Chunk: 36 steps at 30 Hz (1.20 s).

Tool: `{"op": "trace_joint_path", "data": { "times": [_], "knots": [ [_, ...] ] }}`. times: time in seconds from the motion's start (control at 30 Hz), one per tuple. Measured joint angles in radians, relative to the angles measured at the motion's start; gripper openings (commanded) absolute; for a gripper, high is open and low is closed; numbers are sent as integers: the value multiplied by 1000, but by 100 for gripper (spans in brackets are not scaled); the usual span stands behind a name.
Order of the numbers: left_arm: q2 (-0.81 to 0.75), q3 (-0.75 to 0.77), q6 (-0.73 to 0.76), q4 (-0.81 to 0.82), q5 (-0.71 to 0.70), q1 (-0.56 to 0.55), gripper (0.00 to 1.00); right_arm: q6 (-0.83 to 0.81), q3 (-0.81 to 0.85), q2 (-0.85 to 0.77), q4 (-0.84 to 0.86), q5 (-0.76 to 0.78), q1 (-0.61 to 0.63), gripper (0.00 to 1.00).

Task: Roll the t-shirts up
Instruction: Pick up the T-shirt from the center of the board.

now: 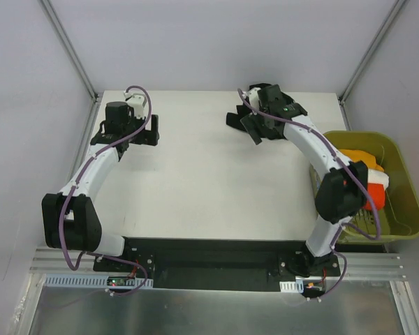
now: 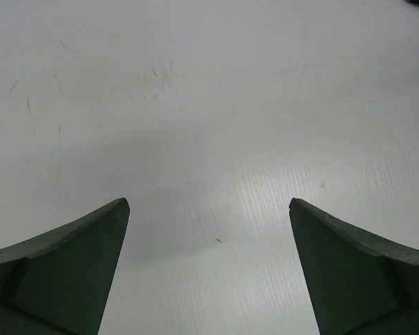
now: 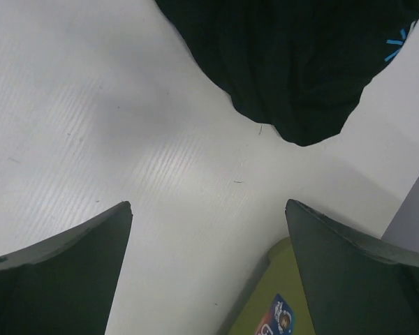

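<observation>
The black t-shirt (image 3: 300,63) lies crumpled at the far right of the surface (image 1: 209,181), not spread flat; its blue starburst print (image 3: 398,42) is seen at one edge. An orange bundle (image 1: 363,157) and a white bundle (image 1: 379,181) are contained in the olive-yellow bin (image 1: 405,167) at the right. The right hand (image 3: 208,209) is held wide at the shirt's edge, with nothing gripped. The left hand (image 2: 209,206) is likewise wide, over bare surface well apart from the shirt.

If rolling is begun on bunched cloth, a loose, lopsided roll is to be expected. If several layers are pinched together, the shirt may be dragged rather than flattened. The bin lies near the right hand and may be struck.
</observation>
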Motion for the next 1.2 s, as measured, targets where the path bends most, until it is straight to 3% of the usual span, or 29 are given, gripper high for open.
{"op": "trace_joint_path", "data": {
  "times": [0.13,0.43,0.7,0.8,0.9,1.0,1.03,1.1,1.2],
  "knots": [
    [-1,0,-3,-63,4,0,99,-43,194,200,-92,10,-5,96],
    [-25,0,6,-190,42,0,94,-113,557,528,-113,-2,-93,99],
    [-33,-2,8,-256,69,0,94,-166,631,653,-79,-47,-121,99],
    [-36,-2,9,-266,76,0,94,-168,637,675,-64,-61,-116,91],
    [-36,-2,13,-275,76,0,94,-172,647,695,-58,-63,-113,83],
    [-36,-2,21,-276,76,0,93,-174,648,712,-51,-60,-114,68],
    [-36,-2,22,-276,76,0,93,-173,648,715,-51,-60,-115,57],
    [-36,-1,25,-276,76,0,93,-177,648,720,-51,-61,-120,45],
    [-35,-1,30,-276,76,0,93,-178,648,720,-51,-69,-126,7]
  ]
}}
